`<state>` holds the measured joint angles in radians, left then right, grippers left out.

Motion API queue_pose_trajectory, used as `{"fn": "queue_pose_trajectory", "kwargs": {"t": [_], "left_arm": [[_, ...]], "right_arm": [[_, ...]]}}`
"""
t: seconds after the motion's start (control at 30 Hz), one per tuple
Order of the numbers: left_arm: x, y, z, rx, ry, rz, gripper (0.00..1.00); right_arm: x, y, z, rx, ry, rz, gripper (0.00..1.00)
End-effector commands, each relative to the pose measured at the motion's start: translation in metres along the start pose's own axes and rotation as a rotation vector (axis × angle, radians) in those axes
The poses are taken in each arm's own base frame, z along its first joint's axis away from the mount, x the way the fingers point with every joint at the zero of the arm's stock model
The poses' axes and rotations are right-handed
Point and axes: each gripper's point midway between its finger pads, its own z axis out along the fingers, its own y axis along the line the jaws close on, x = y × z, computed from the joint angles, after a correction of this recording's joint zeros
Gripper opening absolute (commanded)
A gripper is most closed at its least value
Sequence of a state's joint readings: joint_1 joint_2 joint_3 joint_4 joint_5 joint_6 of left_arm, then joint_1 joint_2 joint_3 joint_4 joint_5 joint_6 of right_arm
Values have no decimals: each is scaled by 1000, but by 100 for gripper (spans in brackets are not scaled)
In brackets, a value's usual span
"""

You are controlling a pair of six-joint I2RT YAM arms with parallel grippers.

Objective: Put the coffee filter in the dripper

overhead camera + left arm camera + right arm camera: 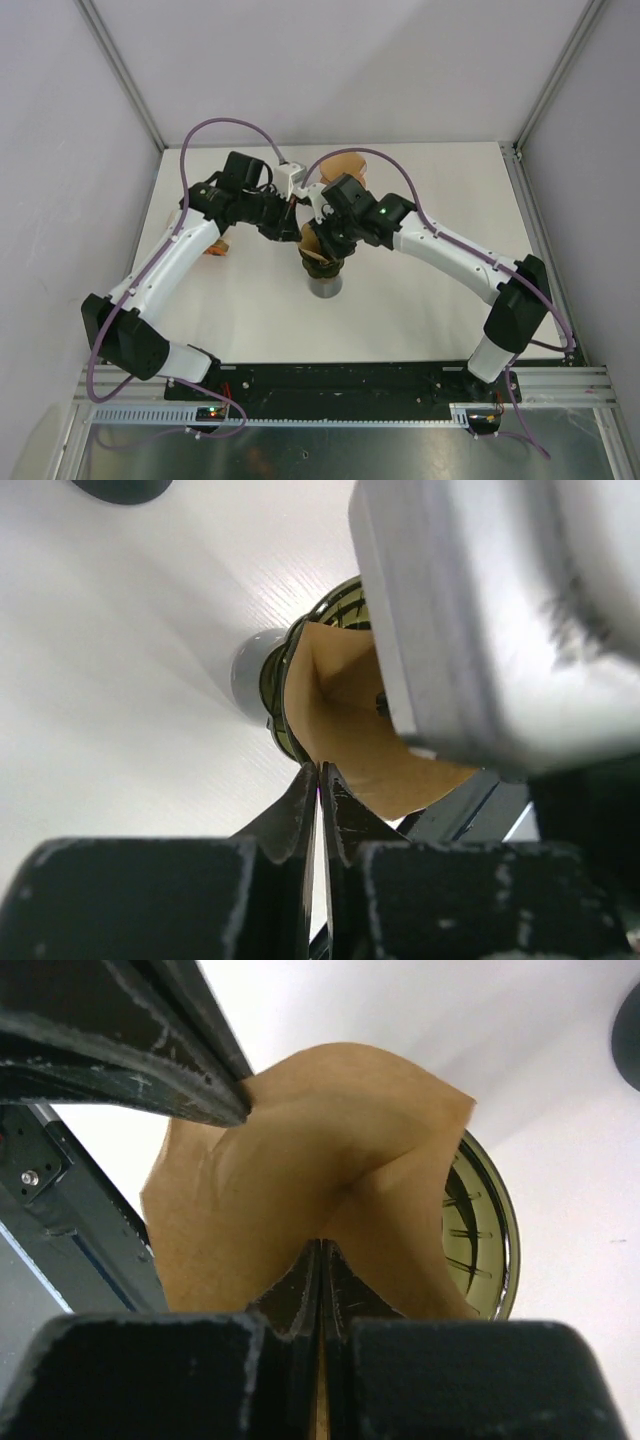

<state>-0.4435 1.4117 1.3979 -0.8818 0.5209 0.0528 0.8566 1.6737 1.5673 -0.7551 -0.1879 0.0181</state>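
The brown paper coffee filter [300, 1160] hangs spread open just over the dark glass dripper [480, 1240], its lower part inside the rim. The dripper [300, 650] sits on a grey base [250, 675]; from above they are at the table's middle [323, 283]. My right gripper [320, 1250] is shut on the filter's near fold. My left gripper [320, 775] is shut on the filter's [350, 730] opposite edge; its fingers [200, 1090] show in the right wrist view. From above, both grippers, left [300, 228] and right [325, 240], meet over the filter [312, 242].
A round brown object [345, 165] lies at the back of the table behind the grippers. A small orange object [220, 245] lies by the left arm. A dark round object [120, 488] sits at the edge of the left wrist view.
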Motion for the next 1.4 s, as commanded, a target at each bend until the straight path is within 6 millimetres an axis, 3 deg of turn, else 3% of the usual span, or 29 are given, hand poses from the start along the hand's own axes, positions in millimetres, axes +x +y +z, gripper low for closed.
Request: {"fn": "queue_pose_trajectory", "kwargs": {"t": [0.0, 0.27, 0.6, 0.93, 1.37], "left_arm": [[-26, -13, -16, 18, -86, 70, 10], [-34, -9, -21, -19, -106, 80, 16], [-38, 0, -30, -43, -132, 55, 35], [-50, 9, -48, -65, -188, 42, 37], [-58, 47, -79, -185, -259, -8, 38]], "right_arm": [[-5, 1, -8, 34, 2, -53, 0], [-13, 0, -11, 54, -11, -78, 0], [-7, -4, -3, 68, 37, -83, 0], [-4, -5, -2, 69, 41, -79, 0], [-12, 1, 6, 101, 69, -130, 0]]}}
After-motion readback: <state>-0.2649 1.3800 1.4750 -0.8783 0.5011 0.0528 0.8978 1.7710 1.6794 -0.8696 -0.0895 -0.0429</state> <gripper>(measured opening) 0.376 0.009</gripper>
